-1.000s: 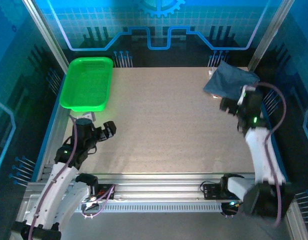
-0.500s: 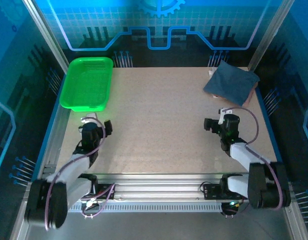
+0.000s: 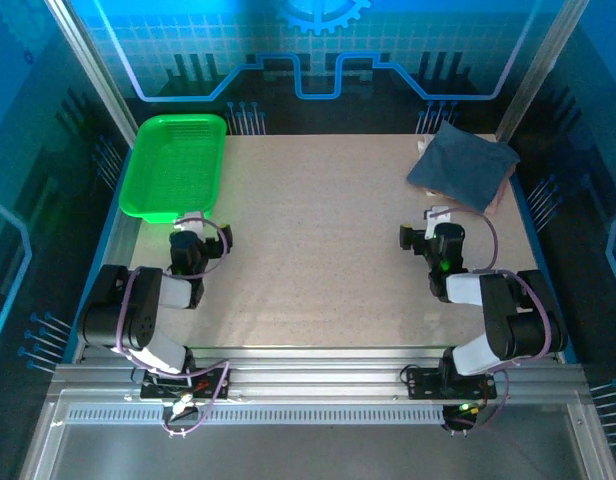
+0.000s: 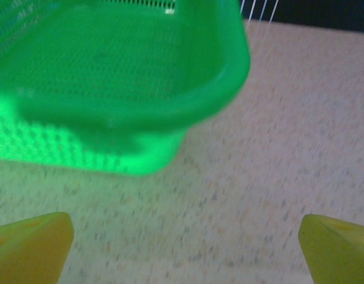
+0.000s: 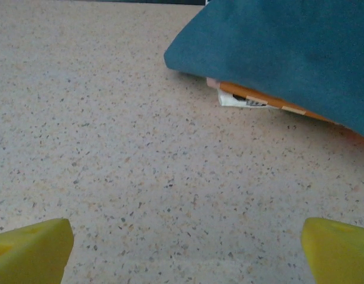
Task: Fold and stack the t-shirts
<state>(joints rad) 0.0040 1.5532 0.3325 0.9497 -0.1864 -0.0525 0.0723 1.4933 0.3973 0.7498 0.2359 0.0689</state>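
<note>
Top external view: the slate-blue t-shirt [image 3: 465, 170] lies folded atop the pink t-shirt [image 3: 504, 190] at the desk's [image 3: 318, 220] far right corner. Left gripper [image 4: 182, 248] and right gripper [image 5: 185, 248] are both released and empty, low over the desk. Judgement: stacking appears complete; park the arms without brushing the stack or the green basket [image 3: 176, 165].
</note>
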